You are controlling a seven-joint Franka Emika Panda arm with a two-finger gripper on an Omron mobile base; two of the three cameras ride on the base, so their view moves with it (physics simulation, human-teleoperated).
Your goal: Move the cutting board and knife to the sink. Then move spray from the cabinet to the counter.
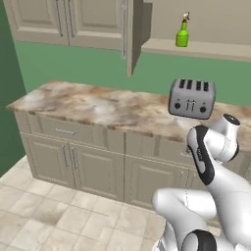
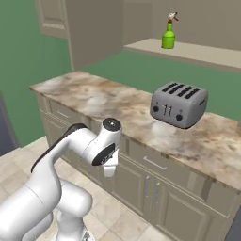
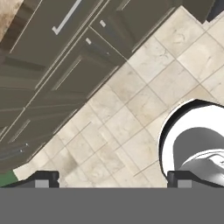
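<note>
A: While hanging low in front of the drawers [image 3: 52,78], with the end effector [image 3: 113,179] spread wide and gripping nothing, looks straight down at the floor [image 3: 144,100]. Wrong way for the job?

B: Wrong way entirely. Faces tiles, not the spray [image 1: 182,33].

A: And where to find the spray?

B: Up on the inner shelf [image 1: 206,48] of the cabinet [image 1: 128,34], door swung open and seen edge-on to the left of it. Stands upright, long axis vertical, white nozzle on top. Sits near the shelf's front edge, well apart from the door.

A: So which way from the end effector?

B: High above and further back, beyond the tabletop [image 1: 98,105] and over it. Also above the toaster [image 1: 192,98], a little to one side of it in both base views.

A: Which step, then?

B: Judging by the open door and the bottle in plain sight, probably the spray step.

A: Needs what next?

B: Likely a big lift and a turn of the wrist from pointing down to pointing roughly level at the shelf. Best to approach from the front, jaws either side of the green body, below the trigger head.

A: Any risk?

B: Could clip the toaster or the shelf lip on the way up. Could also tip a tall, narrow bottle if nudged before closing.
</note>
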